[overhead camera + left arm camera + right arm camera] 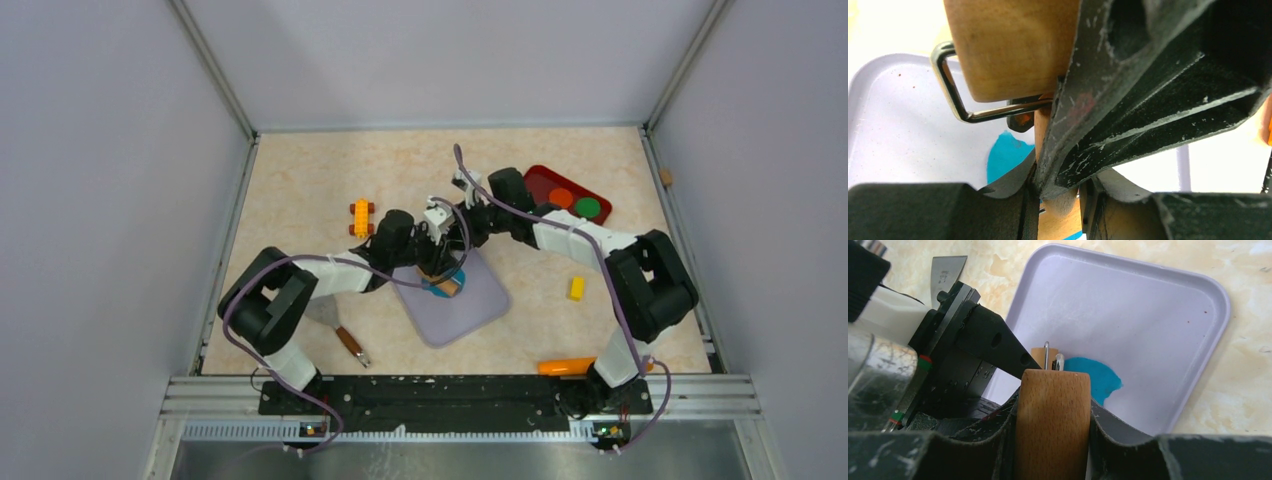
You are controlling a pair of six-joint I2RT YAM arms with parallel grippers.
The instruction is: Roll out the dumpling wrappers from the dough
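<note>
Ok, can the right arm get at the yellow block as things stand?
Probably not yet. The yellow block lies unobstructed on the table, but the right arm has its jaws shut on the wooden roller at the dough.

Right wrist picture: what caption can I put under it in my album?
Right gripper clamps the wooden roller; flattened teal dough lies on the lavender mat beyond.
</note>
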